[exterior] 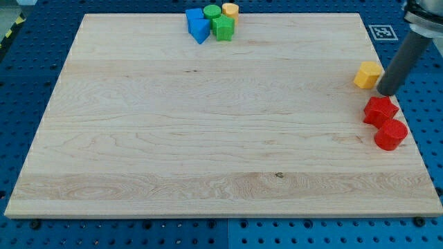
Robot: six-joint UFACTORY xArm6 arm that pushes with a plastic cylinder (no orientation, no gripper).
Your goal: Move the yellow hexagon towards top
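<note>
The yellow hexagon [367, 75] lies near the board's right edge, in the upper half of the view. My tip [385, 92] rests on the board just to the right of and slightly below the hexagon, close to it or touching it. The dark rod rises from the tip toward the view's top right corner.
A red star-like block [381, 111] and a red cylinder [391, 134] lie just below my tip at the right edge. At the top edge are a blue cube [194, 17], a blue triangular block [201, 30], a green cylinder [212, 12], a green block [223, 28] and a yellow cylinder [230, 10]. The wooden board [208, 124] sits on a blue perforated table.
</note>
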